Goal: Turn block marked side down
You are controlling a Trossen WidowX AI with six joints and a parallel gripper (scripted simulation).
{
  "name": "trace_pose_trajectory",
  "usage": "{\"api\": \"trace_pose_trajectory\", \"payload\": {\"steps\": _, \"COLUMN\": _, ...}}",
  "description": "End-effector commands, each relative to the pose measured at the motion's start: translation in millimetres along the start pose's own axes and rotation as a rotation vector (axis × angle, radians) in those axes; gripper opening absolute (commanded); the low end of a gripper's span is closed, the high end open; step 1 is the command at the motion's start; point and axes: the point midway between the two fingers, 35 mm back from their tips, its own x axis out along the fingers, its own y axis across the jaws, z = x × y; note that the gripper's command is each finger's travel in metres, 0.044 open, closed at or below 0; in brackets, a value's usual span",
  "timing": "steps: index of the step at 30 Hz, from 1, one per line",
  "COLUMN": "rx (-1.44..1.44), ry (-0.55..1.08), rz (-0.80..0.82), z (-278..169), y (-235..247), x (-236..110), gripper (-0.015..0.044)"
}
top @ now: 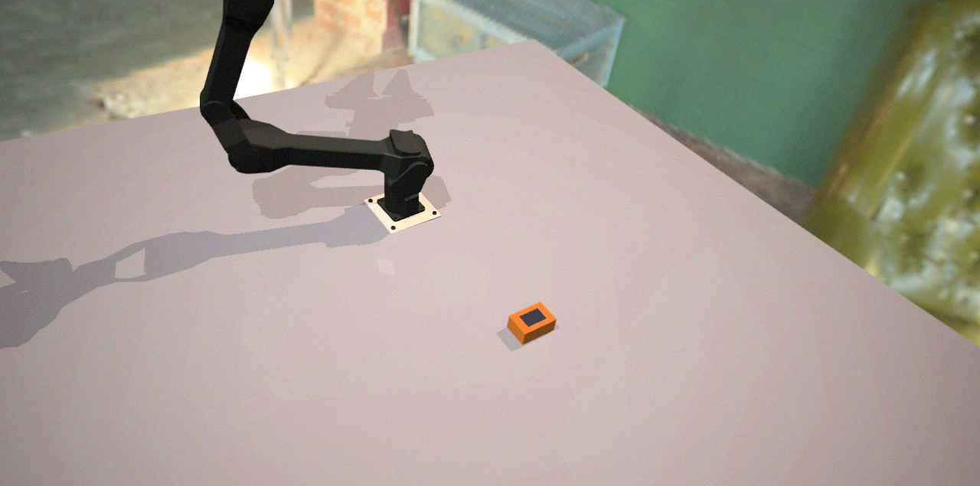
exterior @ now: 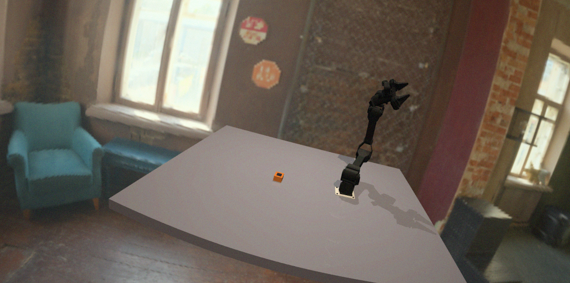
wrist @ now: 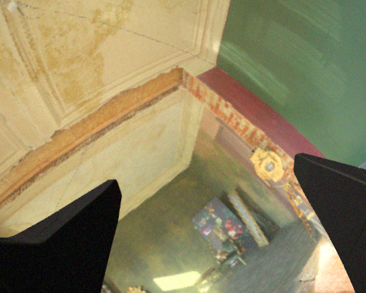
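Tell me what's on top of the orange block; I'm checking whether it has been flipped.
The block lies on the table with a dark rectangular mark on its top face, so it is not flipped. Its underside is hidden. The open gripper is raised far away from it.
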Motion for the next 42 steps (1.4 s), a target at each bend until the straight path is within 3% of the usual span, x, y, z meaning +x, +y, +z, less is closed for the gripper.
{"api": "trace_pose_trajectory", "payload": {"steps": 1, "rx": -0.01, "ry": -0.155, "rz": -0.117, "z": 59, "y": -43, "x": 23, "gripper": 0.044}}
{"api": "trace_pose_trajectory", "payload": {"steps": 9, "rx": -0.093, "ry": -0.431, "rz": -0.372, "z": 158, "y": -125, "x": 26, "gripper": 0.044}}
{"api": "trace_pose_trajectory", "payload": {"steps": 16, "rx": -0.12, "ry": -0.649, "rz": -0.643, "z": 239, "y": -203, "x": -14, "gripper": 0.044}}
{"api": "trace_pose_trajectory", "payload": {"steps": 24, "rx": -0.111, "ry": -0.854, "rz": -0.968, "z": 303, "y": -278, "x": -95, "gripper": 0.044}}
{"api": "trace_pose_trajectory", "payload": {"steps": 29, "rx": -0.115, "ry": -0.983, "rz": -1.221, "z": 334, "y": -312, "x": -168, "gripper": 0.044}}
{"api": "trace_pose_trajectory", "payload": {"steps": 42, "rx": 0.055, "ry": -1.104, "rz": -1.747, "z": 331, "y": -353, "x": -326, "gripper": 0.044}}
